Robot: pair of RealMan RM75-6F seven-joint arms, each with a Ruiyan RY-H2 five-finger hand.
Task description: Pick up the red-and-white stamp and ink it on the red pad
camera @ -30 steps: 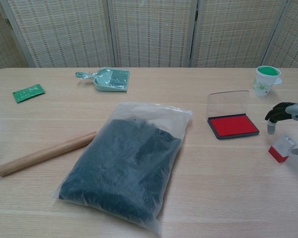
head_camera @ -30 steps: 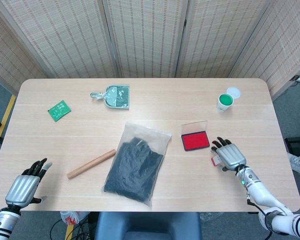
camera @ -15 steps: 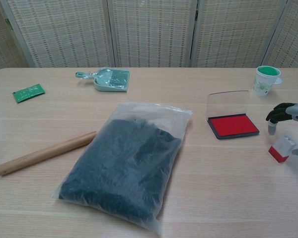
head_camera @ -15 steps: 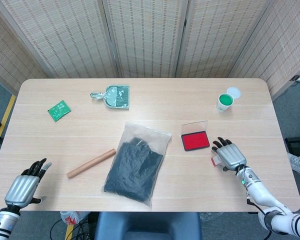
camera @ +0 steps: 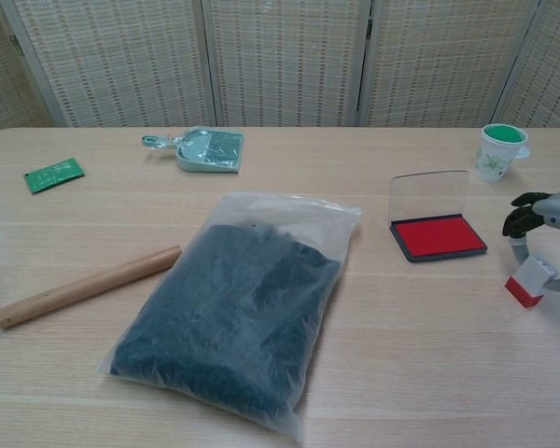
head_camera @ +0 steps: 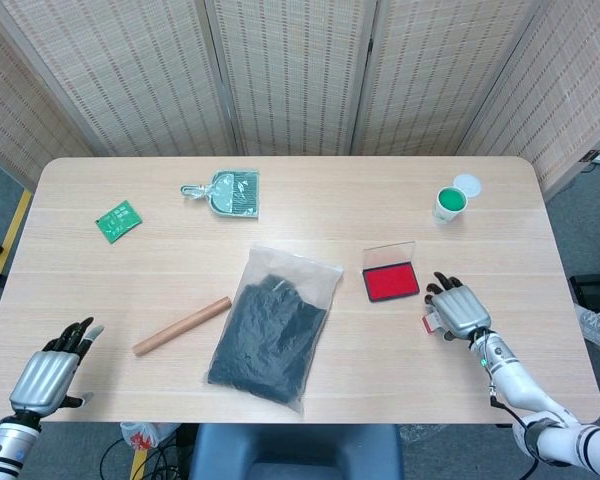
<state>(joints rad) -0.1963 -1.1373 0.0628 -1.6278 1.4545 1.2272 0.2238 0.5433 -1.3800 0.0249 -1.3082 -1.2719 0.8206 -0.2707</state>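
Observation:
The red-and-white stamp (head_camera: pixel 432 321) (camera: pixel 529 282) stands tilted on the table at the right, just in front of the red ink pad (head_camera: pixel 391 283) (camera: pixel 439 236), whose clear lid is raised. My right hand (head_camera: pixel 460 311) (camera: pixel 553 213) is over the stamp. In the chest view a finger touches its upper left corner and the thumb lies against its right side, so the stamp is pinched while its base rests on the table. My left hand (head_camera: pixel 48 375) lies at the table's front left edge, fingers apart and empty. It is outside the chest view.
A clear bag of dark material (head_camera: pixel 273 327) (camera: pixel 233 308) fills the middle, with a wooden dowel (head_camera: pixel 183 326) (camera: pixel 84 287) to its left. A green-lined cup (head_camera: pixel 449 203) (camera: pixel 497 150) stands behind the pad. A small dustpan (head_camera: pixel 230 192) and a green card (head_camera: pixel 118 220) lie far left.
My right hand's finger has come down and closed in on the stamp from the left. Earlier it hung apart from it. The left hand has barely moved.

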